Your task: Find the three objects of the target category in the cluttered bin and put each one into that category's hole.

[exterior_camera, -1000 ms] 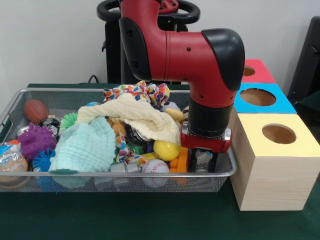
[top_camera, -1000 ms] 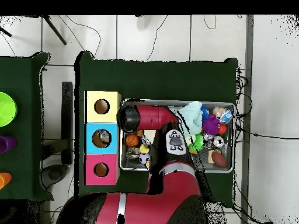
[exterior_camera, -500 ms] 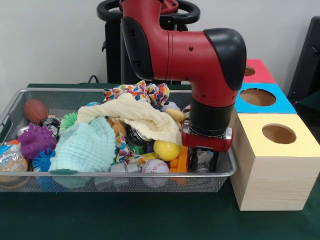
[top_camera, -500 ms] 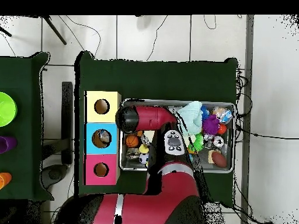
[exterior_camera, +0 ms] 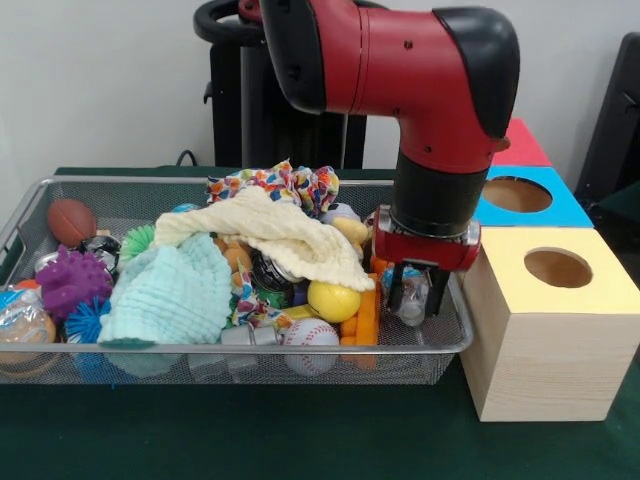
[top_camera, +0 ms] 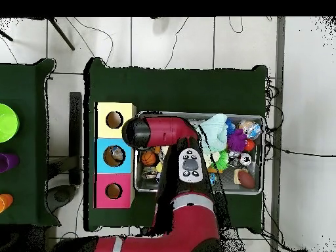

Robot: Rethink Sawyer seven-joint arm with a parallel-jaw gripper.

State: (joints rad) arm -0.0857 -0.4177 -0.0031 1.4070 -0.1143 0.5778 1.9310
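My gripper hangs just above the right end of the wire mesh bin, shut on a small clear, silvery crinkled object that is lifted off the pile. The yellow-topped wooden box with its round hole stands just right of the gripper. Behind it are the blue-topped box and the red-topped box. From overhead the arm covers the gripper, beside the yellow box.
The bin holds a cream cloth, a mint cloth, a yellow ball, a baseball, an orange block, a purple spiky ball and a brown football.
The arm has risen, lifting the clear object out of the bin's right end, where the gripper sat low a second ago.
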